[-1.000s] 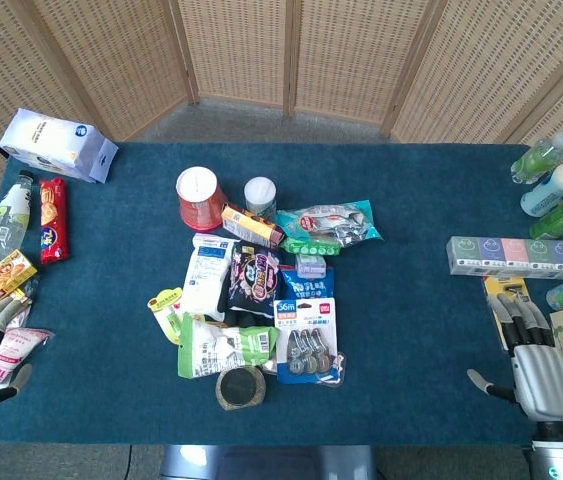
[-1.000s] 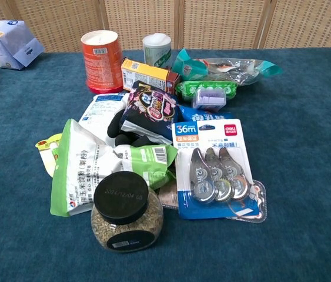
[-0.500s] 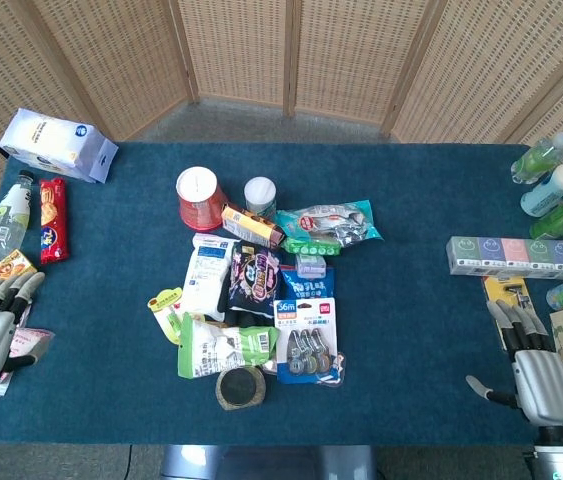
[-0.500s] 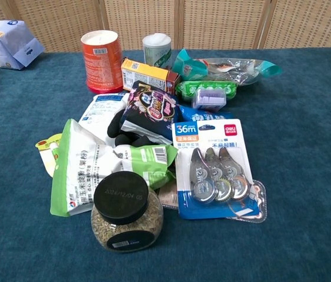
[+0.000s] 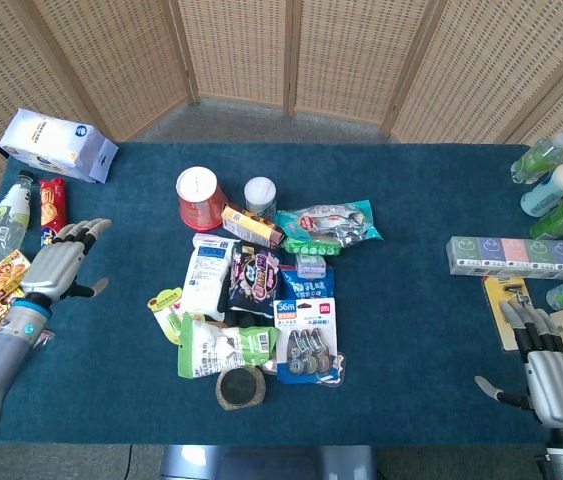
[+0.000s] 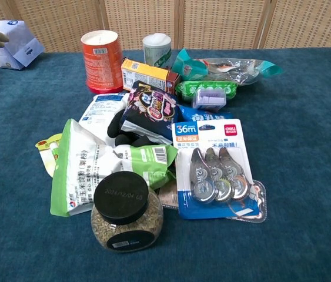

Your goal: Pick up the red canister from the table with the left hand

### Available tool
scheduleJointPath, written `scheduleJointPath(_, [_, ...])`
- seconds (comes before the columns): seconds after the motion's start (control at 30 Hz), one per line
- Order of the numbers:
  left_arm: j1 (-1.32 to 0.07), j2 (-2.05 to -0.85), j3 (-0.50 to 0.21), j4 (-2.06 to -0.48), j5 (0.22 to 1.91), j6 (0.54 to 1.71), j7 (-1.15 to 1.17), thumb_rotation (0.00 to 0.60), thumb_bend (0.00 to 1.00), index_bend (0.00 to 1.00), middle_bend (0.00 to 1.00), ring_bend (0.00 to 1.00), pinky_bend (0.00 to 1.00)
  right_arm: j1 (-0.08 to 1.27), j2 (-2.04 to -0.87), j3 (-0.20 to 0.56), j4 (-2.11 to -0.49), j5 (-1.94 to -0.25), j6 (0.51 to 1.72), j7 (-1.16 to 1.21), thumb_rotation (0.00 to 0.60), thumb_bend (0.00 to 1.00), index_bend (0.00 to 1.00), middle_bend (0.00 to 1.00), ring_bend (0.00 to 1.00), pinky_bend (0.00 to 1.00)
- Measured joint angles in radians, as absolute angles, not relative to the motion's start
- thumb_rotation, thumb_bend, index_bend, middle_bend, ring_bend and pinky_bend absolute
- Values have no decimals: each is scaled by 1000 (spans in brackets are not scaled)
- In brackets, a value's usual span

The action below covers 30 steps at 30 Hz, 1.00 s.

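Presently catalogued: red canister (image 5: 199, 199), upright at the far-left corner of the central clutter, white lid uppermost; touching or just beside a yellow-orange carton (image 5: 251, 226) on its right, with a small white-capped jar (image 5: 260, 196) near behind that; open blue cloth to its left, hence approachable from the left without disturbing the pile.

Left hand (image 5: 59, 265): empty, fingers spread and extended toward the middle of the table; raised over the cloth at the left side, well apart from the canister; only fingertips visible at the chest view's left edge; judged to be the opening reach, grasp not yet begun.

Right hand (image 5: 551, 375): empty, fingers straight and slightly apart, parked at the near right edge beside boxed goods; apparently kept clear of the work.

Clutter nearer the robot: white pouch (image 5: 204, 275), green-and-white packet (image 5: 223, 346), black-lidded seed jar (image 6: 124, 211), correction-tape card (image 6: 214, 167); none between hand and canister.

Left margin: red snack packet (image 5: 53, 219), bottle (image 5: 9, 215), tissue pack (image 5: 58, 145); close beneath the reaching arm, so a possible snag.

Handling note: rigid cylinder, likely to suit a side wrap; risk of nudging the carton.
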<state>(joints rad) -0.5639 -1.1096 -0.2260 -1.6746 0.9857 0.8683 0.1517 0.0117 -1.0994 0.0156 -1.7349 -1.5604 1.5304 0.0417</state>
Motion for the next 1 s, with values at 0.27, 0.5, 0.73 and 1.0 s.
scheduleJointPath(0.27, [-721, -1254, -260, -1514, 837, 834, 285, 600, 316, 0, 0, 0, 0, -1, -1081, 25, -1719, -1538, 1544, 79, 568, 148, 0, 0, 0, 0])
scheduleJointPath(0.5, [-836, -1357, -280, -1366, 727, 801, 362, 600, 258, 0, 0, 0, 0, -24, -1062, 26, -1719, -1521, 1566, 104, 567, 148, 0, 0, 0, 0])
scheduleJointPath(0.73, [-948, -1468, -301, -1205, 621, 754, 409, 600, 144, 0, 0, 0, 0, -58, -1053, 23, -1713, -1509, 1601, 128, 569, 148, 0, 0, 0, 0])
scheduleJointPath(1.0, [-1036, -1563, -317, -1047, 564, 709, 431, 600, 110, 0, 0, 0, 0, -86, -1047, 22, -1706, -1500, 1624, 161, 551, 147, 0, 0, 0, 0])
